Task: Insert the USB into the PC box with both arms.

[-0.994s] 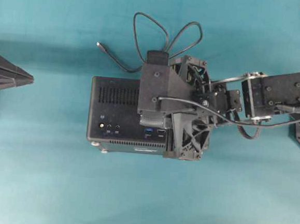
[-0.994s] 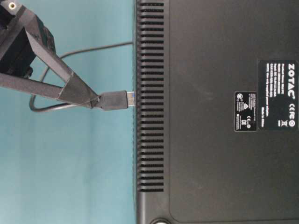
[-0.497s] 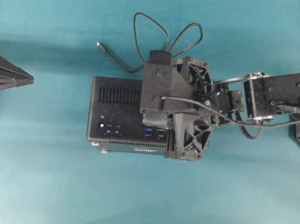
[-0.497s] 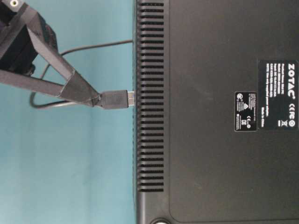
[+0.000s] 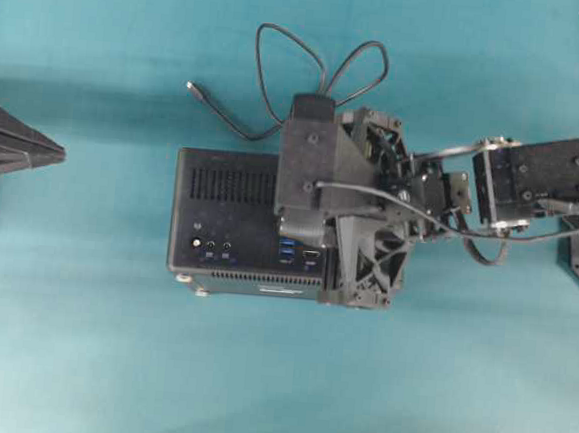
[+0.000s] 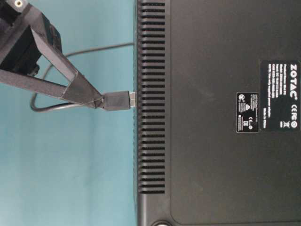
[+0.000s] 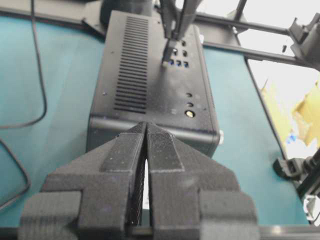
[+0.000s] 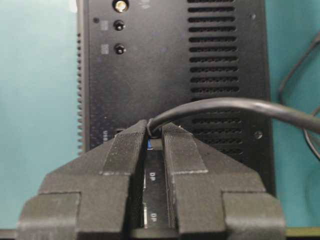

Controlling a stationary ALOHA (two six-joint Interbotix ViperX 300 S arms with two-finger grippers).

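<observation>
USB plug [image 6: 116,100], small, dark and rectangular, sat pinched in the right gripper [image 6: 99,100] left of centre in the table-level view, its metal tip touching the PC box [image 6: 216,113] but seemingly not yet seated; pushing it home remained. Its thin cable [image 5: 322,64] looped at the top of the overhead view. The left gripper [image 7: 146,131], closed and empty, waited at the box's slotted, matte end.

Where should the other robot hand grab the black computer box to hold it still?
Probably by its near end, coming from the left gripper's own side. The PC box lies flat, its short end facing that shut gripper, with bare table around it. The far end is taken: the right gripper holds the USB plug at the ports there.
</observation>
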